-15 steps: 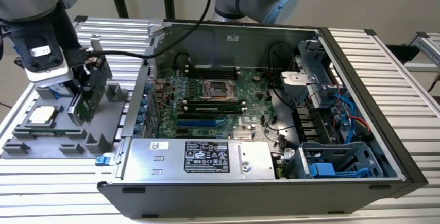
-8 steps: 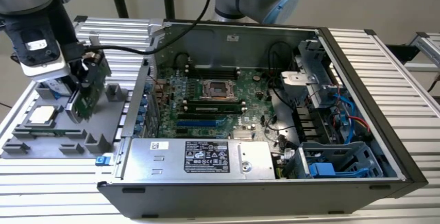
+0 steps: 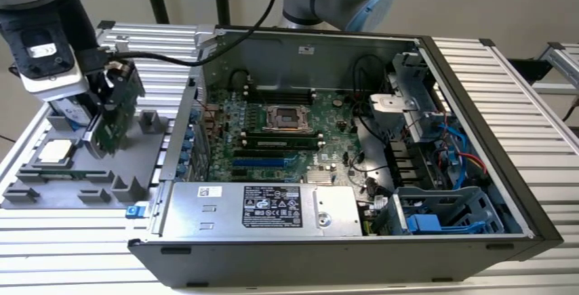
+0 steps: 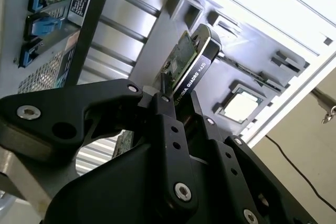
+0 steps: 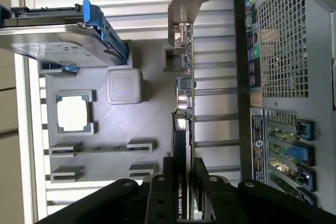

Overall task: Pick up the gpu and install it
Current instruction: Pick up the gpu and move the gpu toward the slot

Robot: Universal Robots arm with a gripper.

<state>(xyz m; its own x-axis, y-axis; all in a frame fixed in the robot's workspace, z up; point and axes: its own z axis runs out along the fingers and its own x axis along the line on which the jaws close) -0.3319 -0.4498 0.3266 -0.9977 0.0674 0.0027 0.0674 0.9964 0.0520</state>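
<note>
The gpu [image 3: 112, 117] stands on edge, green board facing the open computer case [image 3: 470, 105], over the grey parts tray [image 3: 54, 190] at the exterior view's left. My gripper [image 3: 105, 95] is shut on its upper edge. In the second wrist view the black fingers [image 4: 167, 109] pinch the card [image 4: 185, 59] from both sides. The first wrist view shows the gpu [image 5: 182, 103] edge-on, its metal bracket [image 5: 187, 3] at the far end, with the gripper [image 5: 184, 184] clamped on it. Whether the card's lower edge still touches the tray I cannot tell.
On the tray lie a square silver CPU chip [image 3: 56, 150] and a silver hard drive with blue rails [image 5: 63, 35]. Inside the case are the motherboard with a blue slot [image 3: 262, 163], the power supply [image 3: 262, 208] and cables at the exterior view's right.
</note>
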